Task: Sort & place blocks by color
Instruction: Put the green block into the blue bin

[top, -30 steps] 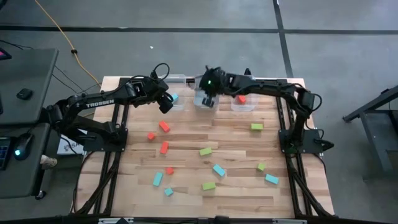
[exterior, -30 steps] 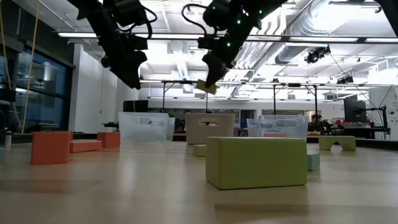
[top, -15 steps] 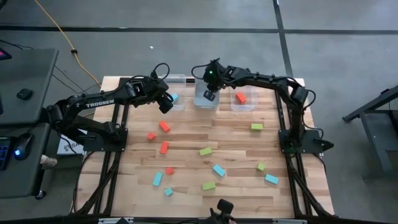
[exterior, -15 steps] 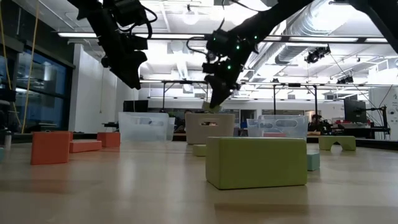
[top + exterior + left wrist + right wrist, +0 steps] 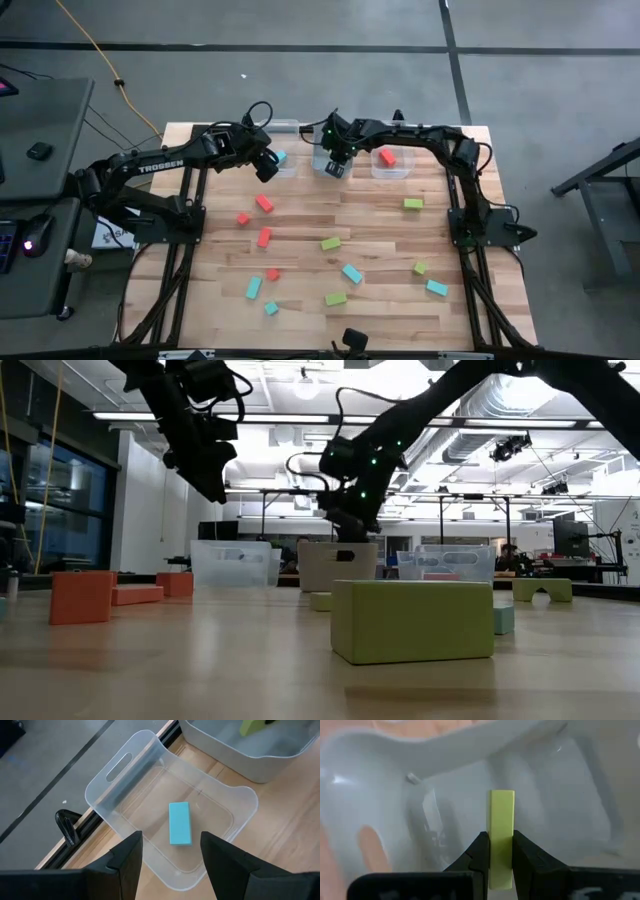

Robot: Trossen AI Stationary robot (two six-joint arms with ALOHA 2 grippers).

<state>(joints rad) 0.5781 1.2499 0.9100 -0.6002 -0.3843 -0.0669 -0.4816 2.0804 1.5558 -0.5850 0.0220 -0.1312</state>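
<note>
R gripper (image 5: 499, 851) is hanging over middle bin (image 5: 330, 160) at table's far edge, jaws pinching a green block (image 5: 501, 837) upright. L gripper (image 5: 171, 851) is hovering over left bin (image 5: 125, 780), jaws spread, nothing held; blue block (image 5: 179, 823) is lying inside. Other blocks are sitting scattered on table (image 5: 380, 315), nearer side.

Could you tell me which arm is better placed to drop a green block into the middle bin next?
The right arm. Its tool is shut on a lime green block directly over the middle bin. The left tool is open and empty above the left bin, which holds one light blue block.
</note>
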